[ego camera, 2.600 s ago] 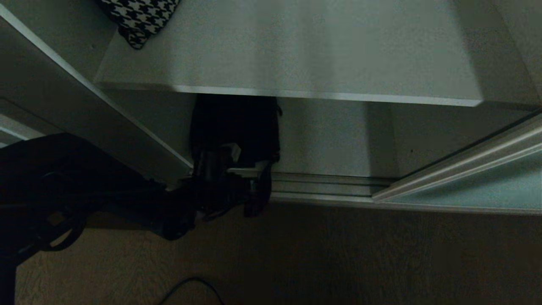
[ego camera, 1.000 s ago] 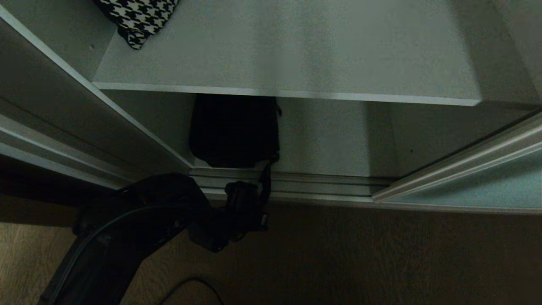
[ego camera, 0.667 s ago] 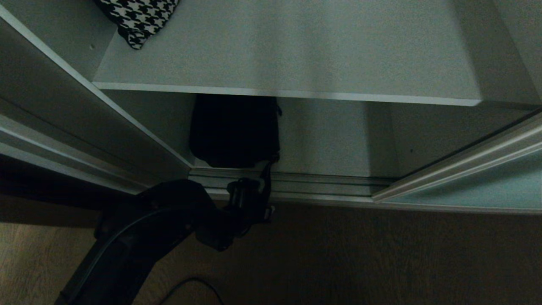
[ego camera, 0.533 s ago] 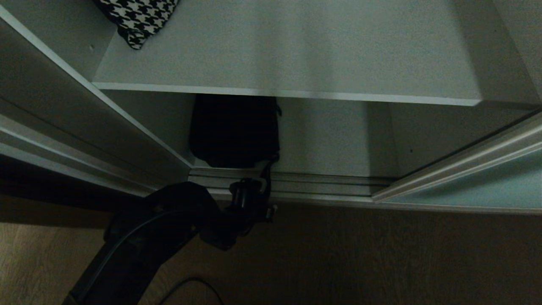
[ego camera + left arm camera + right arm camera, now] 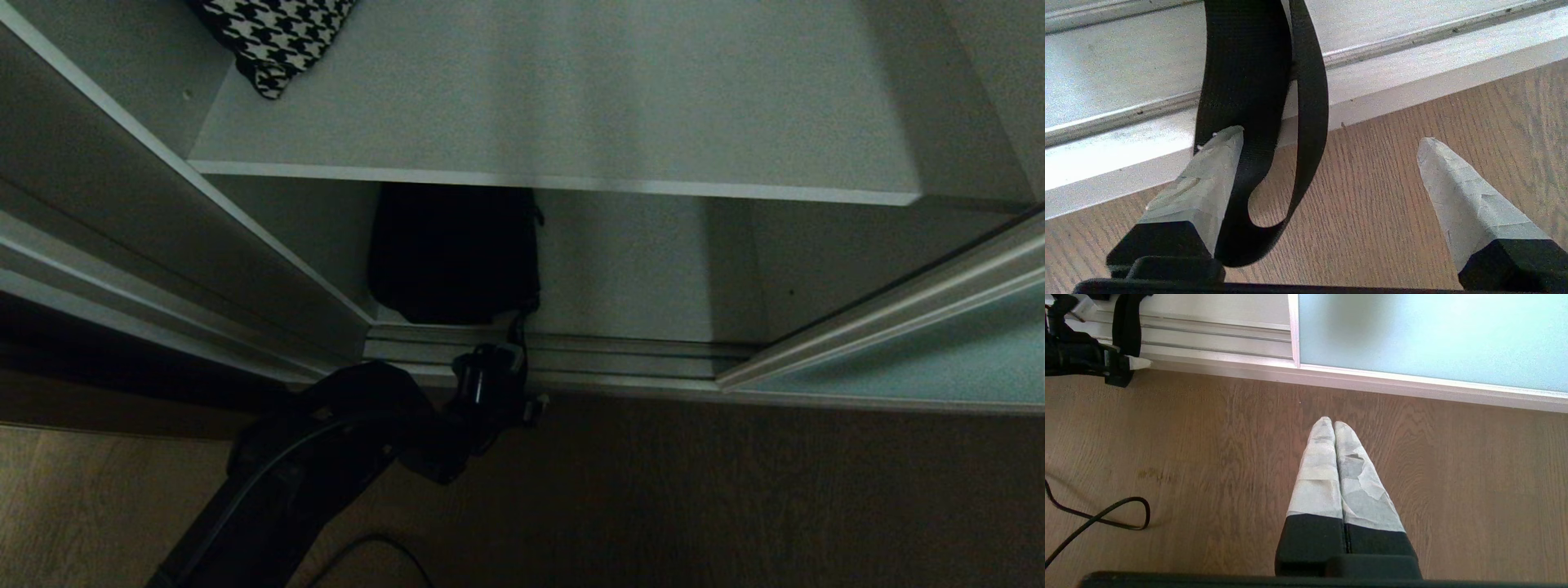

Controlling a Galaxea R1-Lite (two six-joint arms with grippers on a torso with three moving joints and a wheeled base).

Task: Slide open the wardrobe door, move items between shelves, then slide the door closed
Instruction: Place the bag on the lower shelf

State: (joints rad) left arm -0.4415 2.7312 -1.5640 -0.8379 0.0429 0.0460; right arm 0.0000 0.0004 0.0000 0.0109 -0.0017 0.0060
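I had left gripper (image 5: 1331, 139) spread wide, gripping nothing | black bag (image 5: 453, 253) strap (image 5: 1257, 102) looped against one finger (image 5: 1208, 175) | right gripper (image 5: 1334, 424) pinched closed

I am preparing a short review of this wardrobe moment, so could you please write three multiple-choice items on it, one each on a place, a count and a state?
1. Where does the black bag lie?
A. on the wardrobe's bottom board, under the shelf
B. on the wooden floor outside
C. on top of the houndstooth bag

2. How many bags are in the head view?
A. one
B. two
C. four

3. How does the left hand stand?
A. shut with nothing near it
B. clamped on the door frame
C. open, with the black strap looped by one finger

Answers:
1 A: the black bag sits behind the floor track, below the shelf edge.
2 B: only the black bag and the houndstooth bag on the shelf show.
3 C: the left wrist view shows the fingers wide apart, the strap against one.
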